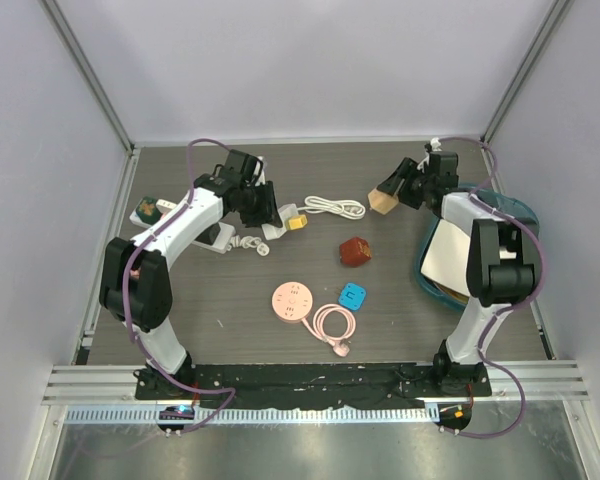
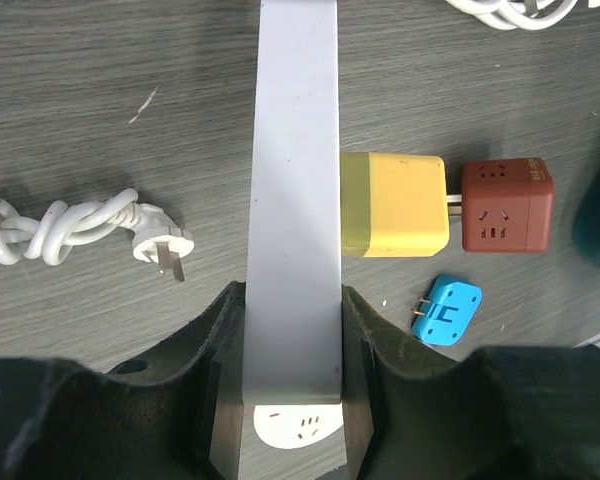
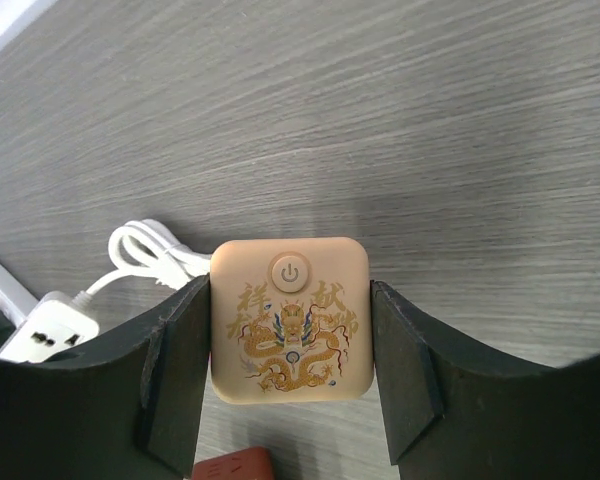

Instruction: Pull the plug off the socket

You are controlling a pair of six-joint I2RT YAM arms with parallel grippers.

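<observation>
Yellow plug, white socket strip, tan cube with gold dragon motif

top: overhead, far | wrists: close, looking down | shared: tabletop

Pink round strip; blue adapter; red cube.

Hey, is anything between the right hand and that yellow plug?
Yes. The right hand is shut on a tan socket cube, which fills its jaws. On the table between it and the yellow plug lies a coiled white cable.
</observation>
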